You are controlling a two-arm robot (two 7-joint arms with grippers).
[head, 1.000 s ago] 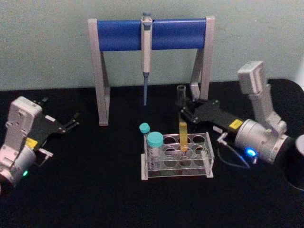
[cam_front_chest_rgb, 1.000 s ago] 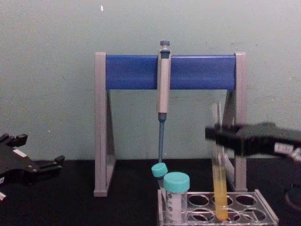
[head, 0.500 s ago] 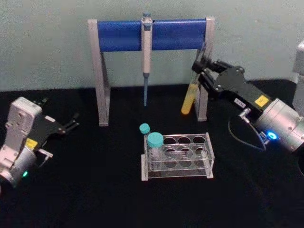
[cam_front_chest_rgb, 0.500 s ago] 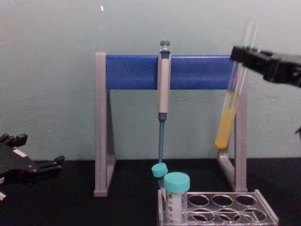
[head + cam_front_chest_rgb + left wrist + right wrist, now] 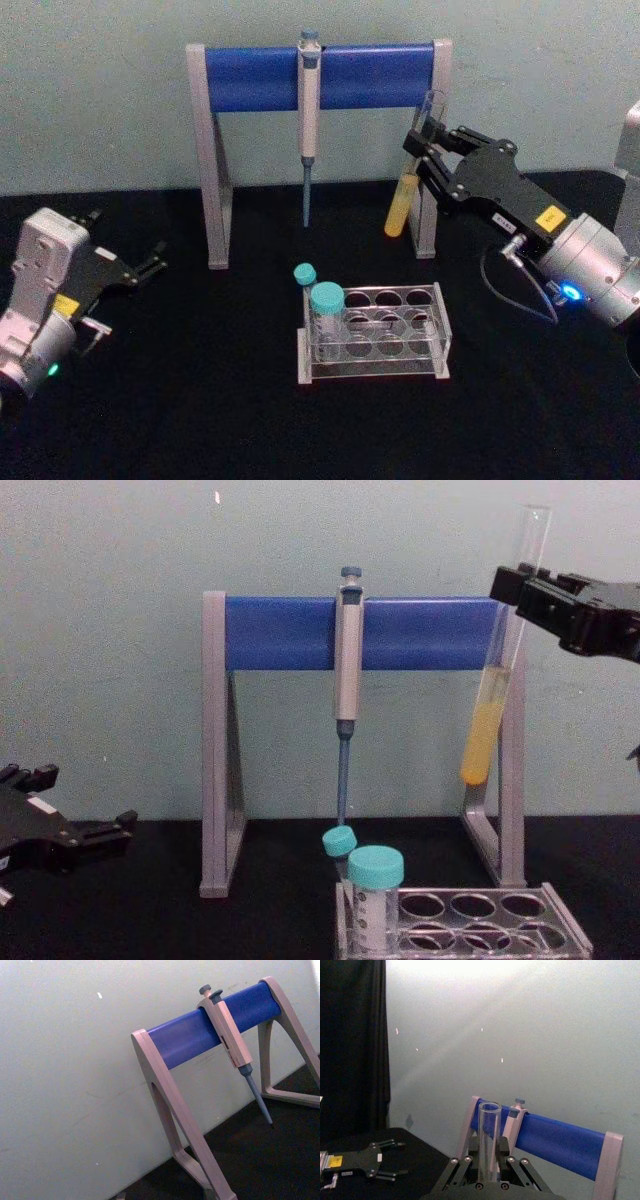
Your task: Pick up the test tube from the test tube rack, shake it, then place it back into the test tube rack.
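1. The right gripper [image 5: 422,140] pinches the tube [image 5: 400,205] near its top, the yellow end hanging below, slightly tilted.
2. The tube hangs above and behind the rack [image 5: 375,368], apart from it.
3. The left gripper [image 5: 128,232] sits spread, far left.

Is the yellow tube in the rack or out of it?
Out: the right pincer holds the tube in midair, clear of the rack.

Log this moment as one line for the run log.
right gripper: holding test tube, raised by pipette stand | left gripper: open, parked left | test tube rack: holds two teal-capped tubes
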